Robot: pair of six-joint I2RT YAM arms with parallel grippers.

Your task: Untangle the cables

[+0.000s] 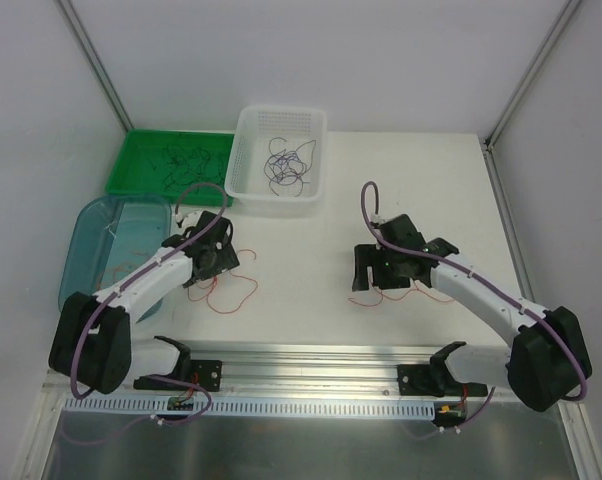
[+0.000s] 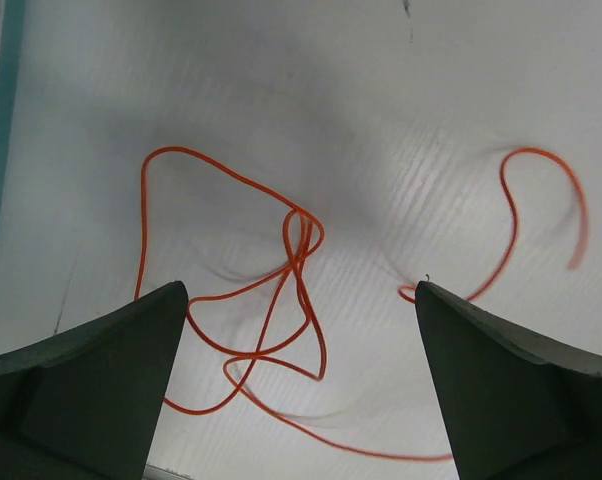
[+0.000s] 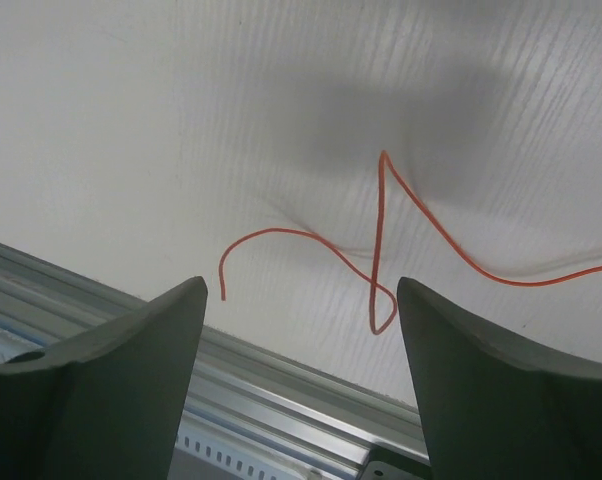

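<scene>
Left gripper (image 2: 299, 287) is hanging, jaws apart, right over the red tangle (image 2: 299, 238); right gripper (image 3: 301, 282), also agape, is hovering over one loose strand (image 3: 379, 220).

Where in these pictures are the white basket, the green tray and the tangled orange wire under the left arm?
white basket (image 1: 276, 205), top view, on its near wall.
green tray (image 1: 129, 170), top view, bare floor near its left edge.
orange wire (image 2: 297, 250), left wrist view, where its loops cross.
</scene>
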